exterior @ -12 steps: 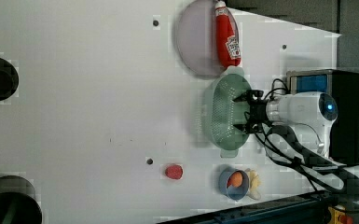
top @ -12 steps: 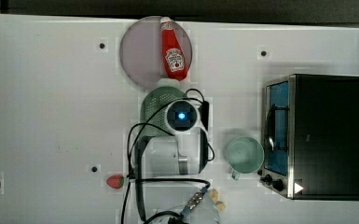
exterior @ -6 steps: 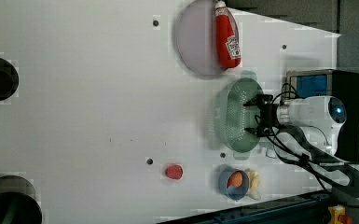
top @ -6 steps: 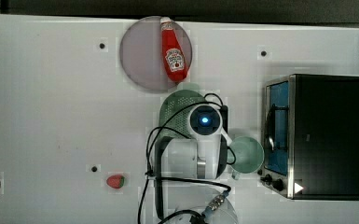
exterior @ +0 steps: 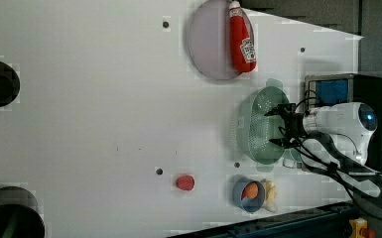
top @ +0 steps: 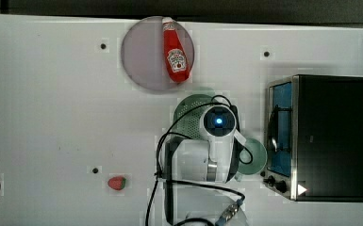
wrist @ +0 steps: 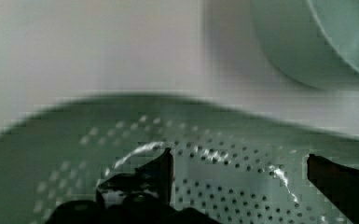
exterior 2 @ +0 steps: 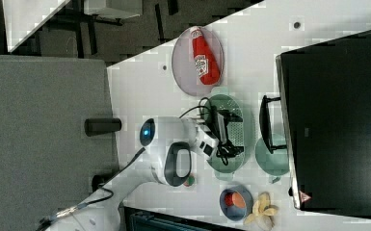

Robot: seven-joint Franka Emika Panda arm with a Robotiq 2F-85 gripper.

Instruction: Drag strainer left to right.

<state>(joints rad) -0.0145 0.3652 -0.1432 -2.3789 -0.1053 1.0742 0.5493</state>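
Observation:
The strainer [exterior: 252,124] is a pale mint-green oblong colander on the white table, between the plate and the mug. In the top view the arm covers most of the strainer [top: 186,109]. My gripper [exterior: 273,128] is open, both fingers reaching down inside the basin over the holes. The right view shows the gripper [exterior 2: 236,134] over the strainer [exterior 2: 246,126] the same way. In the wrist view the dark fingertips [wrist: 165,168] stand wide apart above the perforated strainer [wrist: 224,196] floor, gripping nothing.
A mint-green mug [top: 255,159] sits close beside the strainer, toward the black oven [top: 327,136]. A greyish plate [top: 144,56] carries a ketchup bottle [top: 175,52]. A strawberry [top: 117,182] and a blue bowl [exterior: 248,194] lie near the table's edge.
The arm and the strainer have shifted toward the top view's right, closer to the mug and oven. The gripper has stayed open.

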